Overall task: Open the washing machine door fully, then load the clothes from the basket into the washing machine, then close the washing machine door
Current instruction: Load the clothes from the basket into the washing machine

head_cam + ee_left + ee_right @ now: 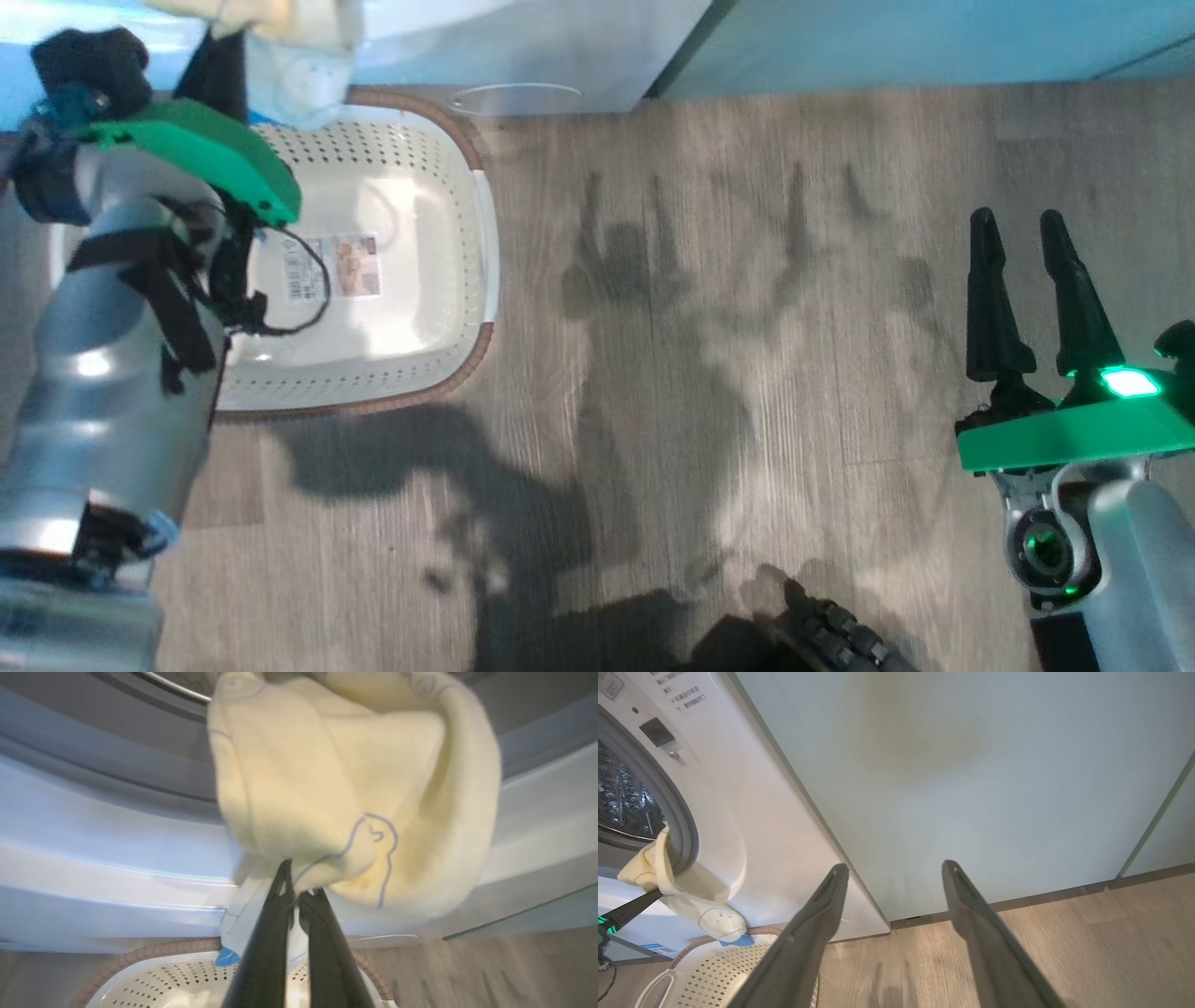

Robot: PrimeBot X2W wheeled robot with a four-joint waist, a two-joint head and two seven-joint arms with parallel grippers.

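A pale yellow piece of the clothes (355,779) hangs out of the washing machine (752,788), draped over the grey rim of its opening. Its lower end dangles above the basket (481,233). My left gripper (296,879) is shut on the garment's lower fold, just above the basket's far rim (140,956). In the right wrist view the garment (691,896) trails down the washer's white front, below the steel drum (621,798). The cream basket holds nothing but its label sticker (336,266). My right gripper (1016,222) stands open over bare floor, far right. The washing machine door is out of view.
A pale green cabinet (971,765) stands right of the washer, its foot along the head view's top (934,37). Grey wood floor (747,373) stretches between the basket and my right arm. A dark part of my base (822,635) shows at the bottom edge.
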